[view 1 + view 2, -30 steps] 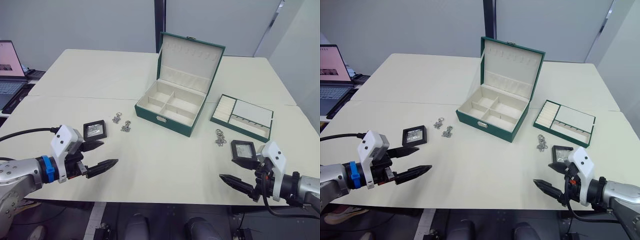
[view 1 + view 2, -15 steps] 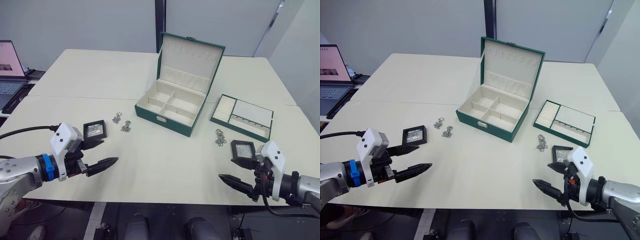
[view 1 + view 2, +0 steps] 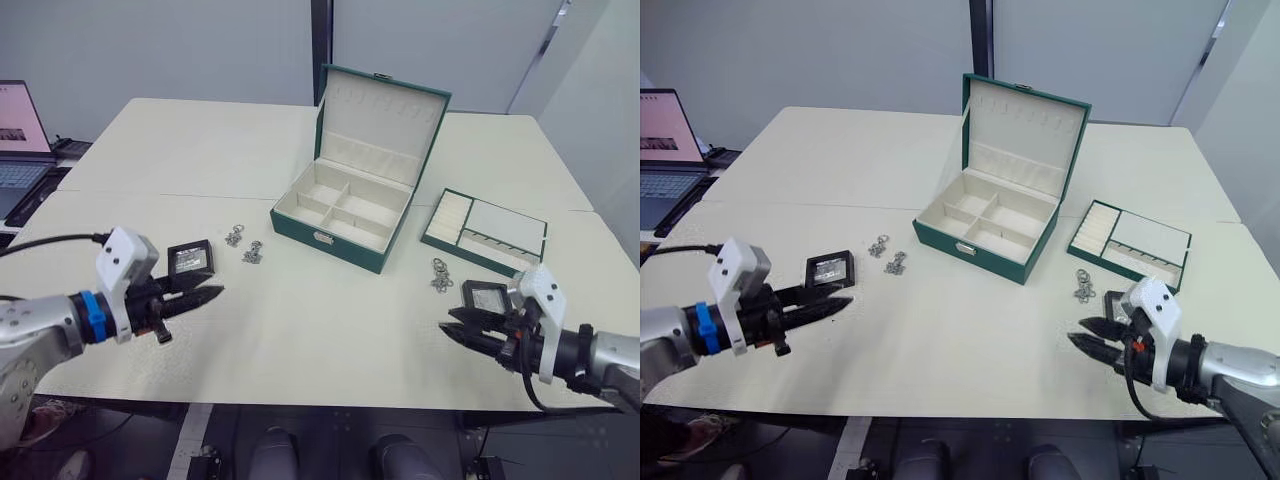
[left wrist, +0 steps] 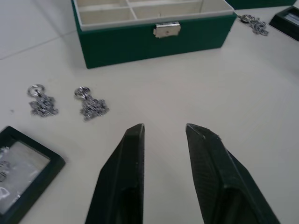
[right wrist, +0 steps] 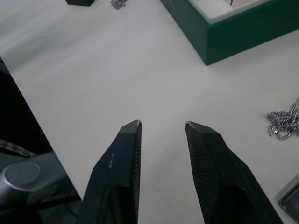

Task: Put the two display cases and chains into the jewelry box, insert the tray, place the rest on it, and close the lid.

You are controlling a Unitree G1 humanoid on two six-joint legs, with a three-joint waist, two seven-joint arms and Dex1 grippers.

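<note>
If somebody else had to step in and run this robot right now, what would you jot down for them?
Left gripper: open, holding nothing, beside the left display case.
Right gripper: open, holding nothing, by the right display case.
Two chains lie left of the jewelry box, one chain to its right.
Lid up, box empty, tray on the table.
Done: nothing. Left: everything.

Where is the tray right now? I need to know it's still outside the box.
In the left eye view the tray sits on the table's right side, just right of the open jewelry box, with a chain in front of it.
</note>
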